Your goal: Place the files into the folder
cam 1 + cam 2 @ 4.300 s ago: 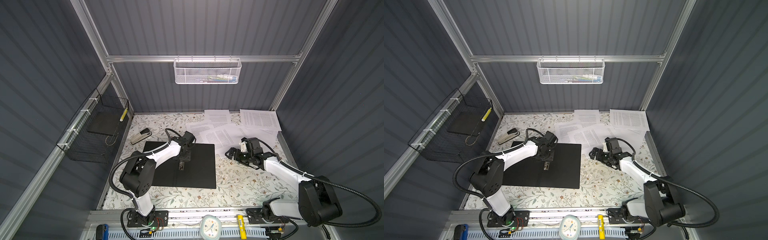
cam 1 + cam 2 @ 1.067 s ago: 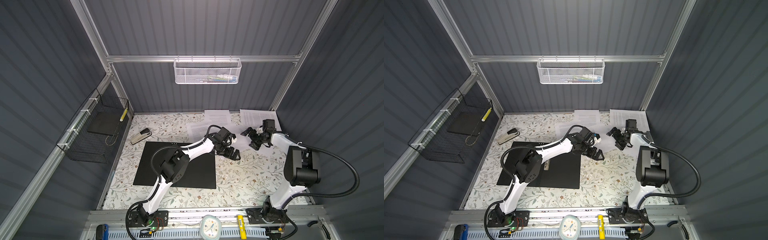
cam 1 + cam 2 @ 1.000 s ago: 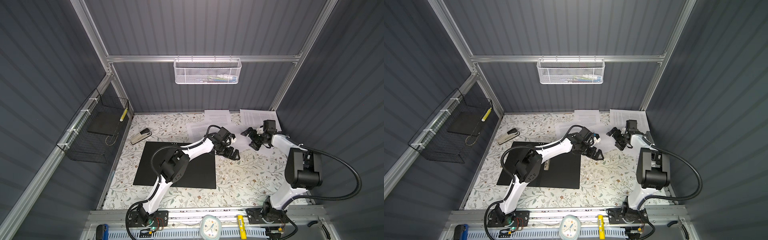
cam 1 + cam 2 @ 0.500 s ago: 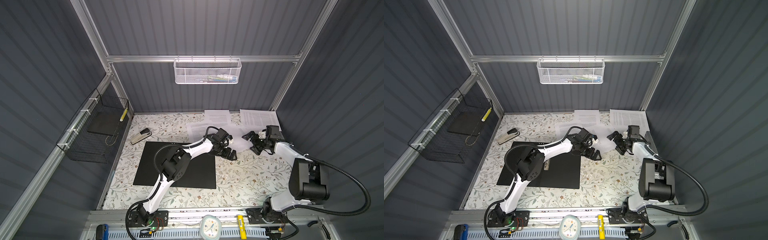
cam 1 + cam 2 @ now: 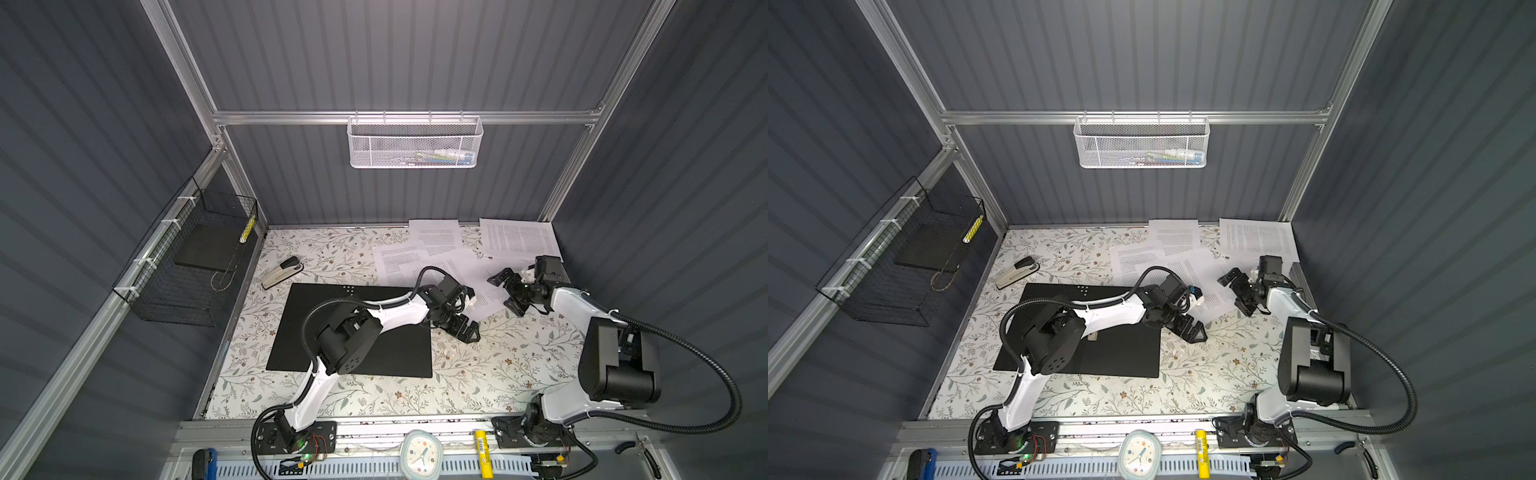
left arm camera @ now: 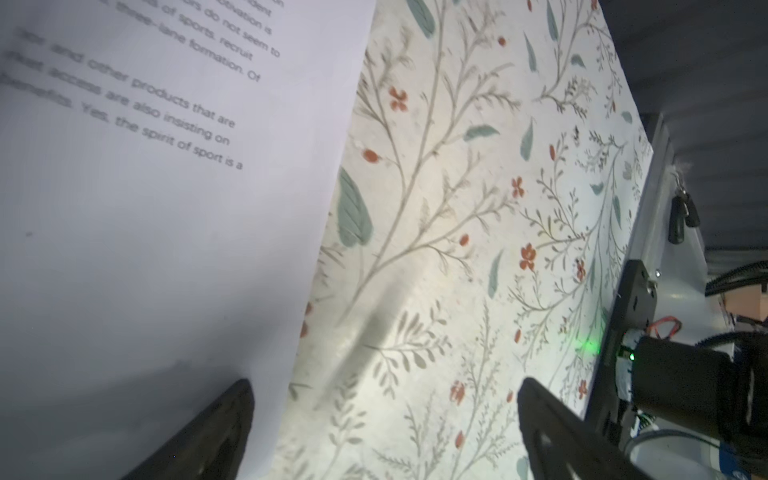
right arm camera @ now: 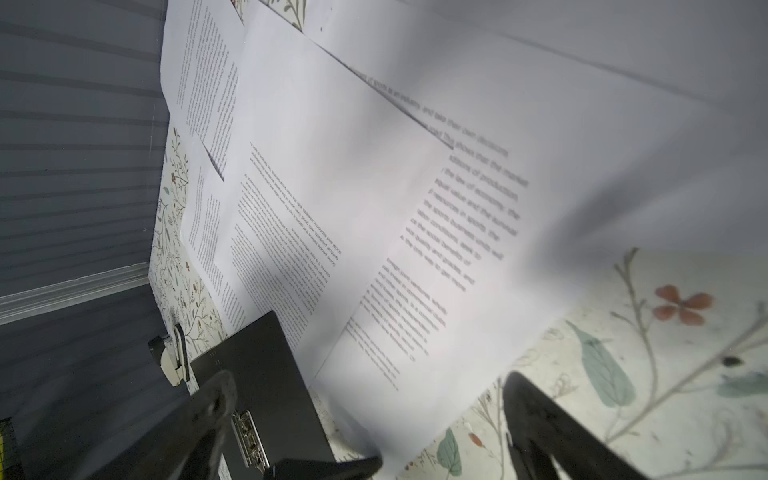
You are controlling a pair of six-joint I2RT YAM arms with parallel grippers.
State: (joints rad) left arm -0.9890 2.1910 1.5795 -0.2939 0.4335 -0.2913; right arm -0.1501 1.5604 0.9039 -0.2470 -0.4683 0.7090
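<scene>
Taking twelve o'clock as the back wall, the left gripper [image 5: 459, 328] hangs with jaws spread wide and empty just past the three-o'clock edge of the folder [image 5: 399, 353]. In its wrist view one finger [image 6: 216, 432] sits over the nearest sheet [image 6: 145, 228] and the other over the floral tablecloth [image 6: 478, 208], so the paper's edge runs between them. We cannot tell whether either finger touches down.

At two o'clock the right gripper [image 5: 509, 293] is likewise fully parted and holds nothing. It faces the same sheet's other side, one corner of which lies between its fingers [image 7: 540, 424].

The files [image 5: 1183, 266] lie fanned and overlapping from one to two o'clock, up against the back wall. The folder lies open, black side up, a little to nine o'clock of the table's middle. Its metal clip [image 7: 249, 436] is bare and no paper is on it. A stapler [image 5: 282, 272] rests at ten o'clock.

We judge the task barely begun: this is the approach to the first sheet. The next move calls for one gripper to raise or pinch that flat edge while the other steadies it. The page then has to travel toward nine o'clock onto the folder without dragging its neighbours.
</scene>
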